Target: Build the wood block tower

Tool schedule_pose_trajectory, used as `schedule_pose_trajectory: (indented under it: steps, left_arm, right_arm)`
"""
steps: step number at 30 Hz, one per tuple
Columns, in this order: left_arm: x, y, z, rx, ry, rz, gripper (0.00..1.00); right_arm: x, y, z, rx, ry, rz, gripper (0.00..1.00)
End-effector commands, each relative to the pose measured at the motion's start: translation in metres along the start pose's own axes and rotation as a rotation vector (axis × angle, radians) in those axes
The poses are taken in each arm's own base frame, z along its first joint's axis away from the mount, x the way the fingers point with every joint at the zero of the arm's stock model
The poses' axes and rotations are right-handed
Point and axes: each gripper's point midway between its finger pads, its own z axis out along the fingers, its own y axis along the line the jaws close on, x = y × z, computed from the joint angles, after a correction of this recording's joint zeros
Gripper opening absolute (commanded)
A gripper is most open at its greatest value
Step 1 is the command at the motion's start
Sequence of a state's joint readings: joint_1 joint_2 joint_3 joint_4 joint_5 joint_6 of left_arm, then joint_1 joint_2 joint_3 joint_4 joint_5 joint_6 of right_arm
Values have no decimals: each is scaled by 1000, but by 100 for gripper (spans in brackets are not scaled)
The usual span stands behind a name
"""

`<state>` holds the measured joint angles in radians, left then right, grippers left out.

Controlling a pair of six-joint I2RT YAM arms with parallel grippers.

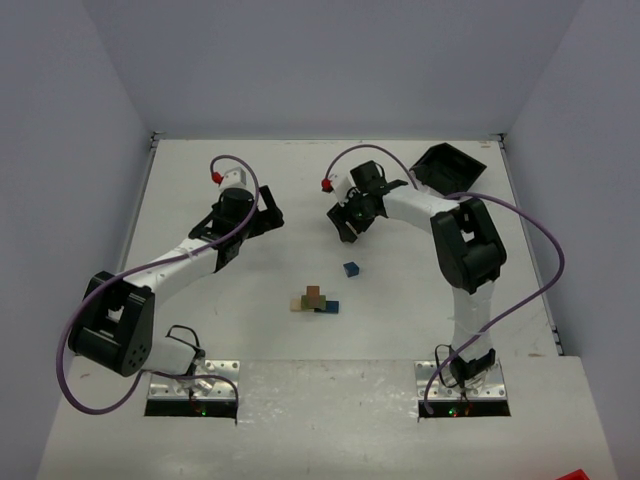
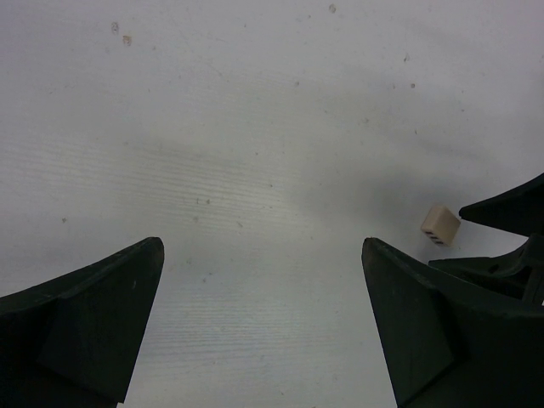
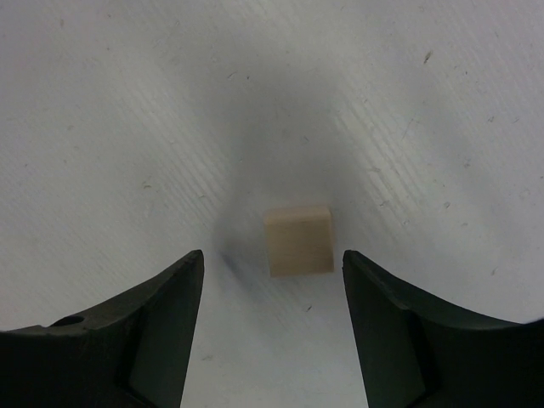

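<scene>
Right fingers (image 3: 161,327) are standing wide apart, straddling a loose tan block (image 3: 297,240) that is sitting flat on the desk (image 3: 127,102), not touching it yet. Left fingers (image 2: 93,331) are also spread apart, holding nothing, hovering well off to the left of that same block. The wood block tower (image 1: 313,299) is sitting well apart from both, mid-desk, nearer the arm bases.

Risks:
- The tan block is lying off-centre, closer to one finger, so closing could be shoving or twisting it instead of gripping it square.
- The left fingers are standing well off to the left of the spot, but the arms could be bumping if they move closer.
- A rough placement could be knocking the low stack apart.

Counting: the tower is looking like four blocks (one tan, one olive, one reddish brown, one dark blue). Also one loose blue block (image 1: 350,269), one loose tan, one black bin (image 1: 448,165), two arms.
</scene>
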<state>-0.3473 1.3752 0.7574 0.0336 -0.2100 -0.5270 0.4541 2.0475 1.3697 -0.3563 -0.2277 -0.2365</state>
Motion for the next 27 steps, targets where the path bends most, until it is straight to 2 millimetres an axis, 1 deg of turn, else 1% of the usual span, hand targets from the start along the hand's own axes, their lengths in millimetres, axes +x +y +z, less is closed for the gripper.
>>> schedule_pose_trajectory:
  steps: [1,3,12,18,20,23,24,25,26,27]
  left_arm:
    - [-22,-9,1,23,-63,-8,100]
    - [-22,-9,1,22,-63,-8,100]
    - [-23,-9,1,24,-65,-9,100]
    - [-23,-10,1,27,-65,-10,100]
    - [-23,-10,1,25,-65,-8,100]
    - [-23,-10,1,26,-66,-9,100]
    - [-23,-10,1,27,-64,-8,100]
    - [-23,-11,1,28,-65,-8,100]
    - [-23,-10,1,27,-65,-9,100]
    - [-23,-10,1,27,-65,-9,100]
  right_arm:
    - [-16,-4,-2,0,-37,-26,61]
    - [-14,-5,-2,4,-35,-28,54]
    - [-2,-12,7,42,5,-6,53]
    - [-5,-16,10,69,-9,16,51]
    - [-7,-16,9,72,-26,15,46]
    - [-11,-10,5,48,-56,5,35]
    - [-15,-7,1,35,-75,-4,30]
    - [-20,-4,-4,33,-93,-12,28]
    - [-21,-3,-4,24,-97,-13,26]
    - [-26,4,-10,9,-119,-32,24]
